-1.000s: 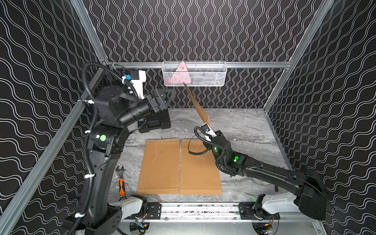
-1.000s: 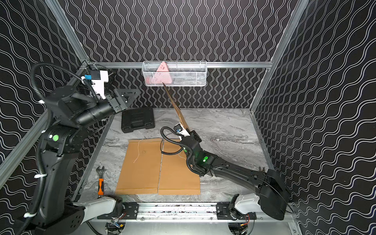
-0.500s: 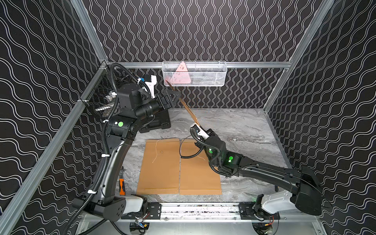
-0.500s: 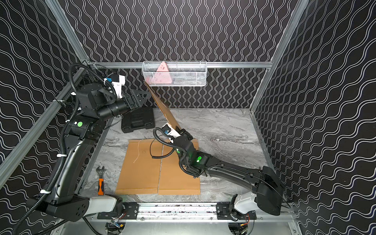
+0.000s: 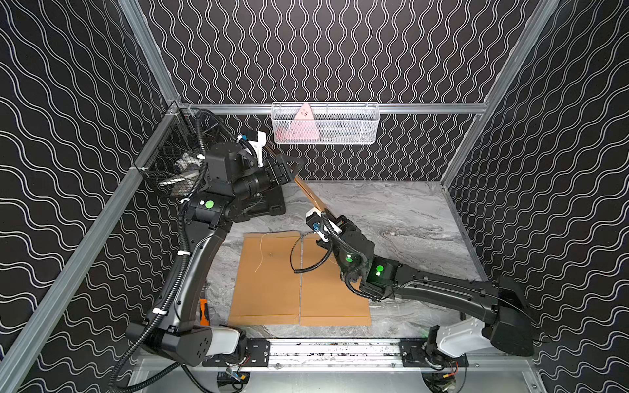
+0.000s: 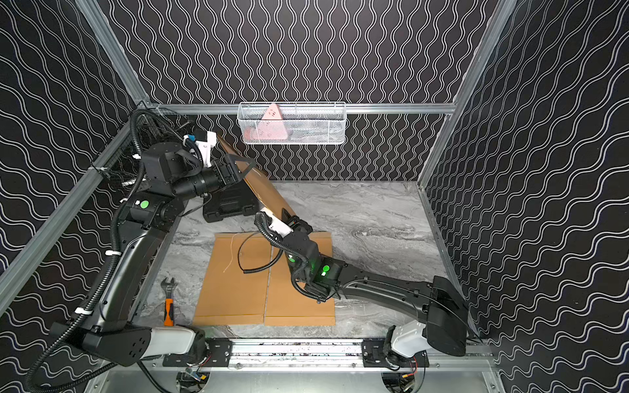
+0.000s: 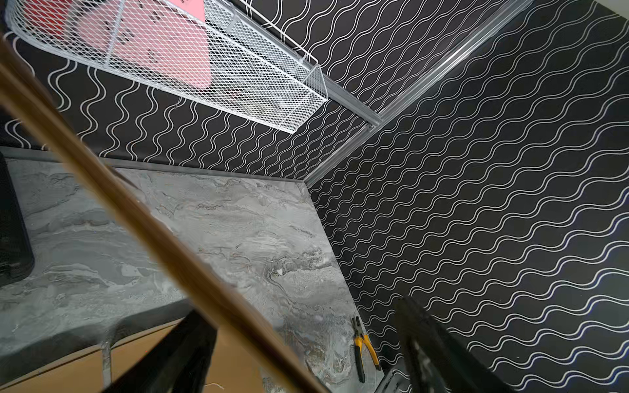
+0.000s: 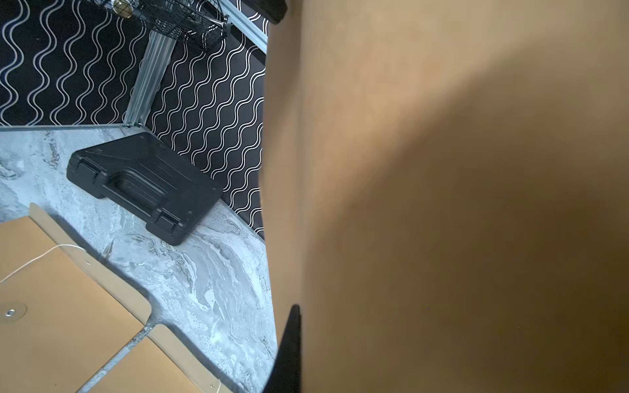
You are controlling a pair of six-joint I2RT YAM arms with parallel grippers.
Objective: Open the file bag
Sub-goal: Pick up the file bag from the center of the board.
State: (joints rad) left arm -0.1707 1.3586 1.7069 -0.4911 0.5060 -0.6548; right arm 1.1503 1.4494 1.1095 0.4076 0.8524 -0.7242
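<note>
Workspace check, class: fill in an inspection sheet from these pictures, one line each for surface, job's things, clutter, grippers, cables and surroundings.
surface: grey marbled tabletop.
job's things: held file bag tilted in the air; stringed flat bag and second flat bag lie side by side.
clutter: black tool case; wrench; pliers by a wall.
grippers: right gripper shut on the held file bag's lower end; left gripper open, jaws astride its upper edge.
cables: cable loop from the right arm hangs over the flat bags; contact unclear.
surroundings: wavy-patterned walls; white wire basket holding a pink triangle; black mesh basket.
</note>
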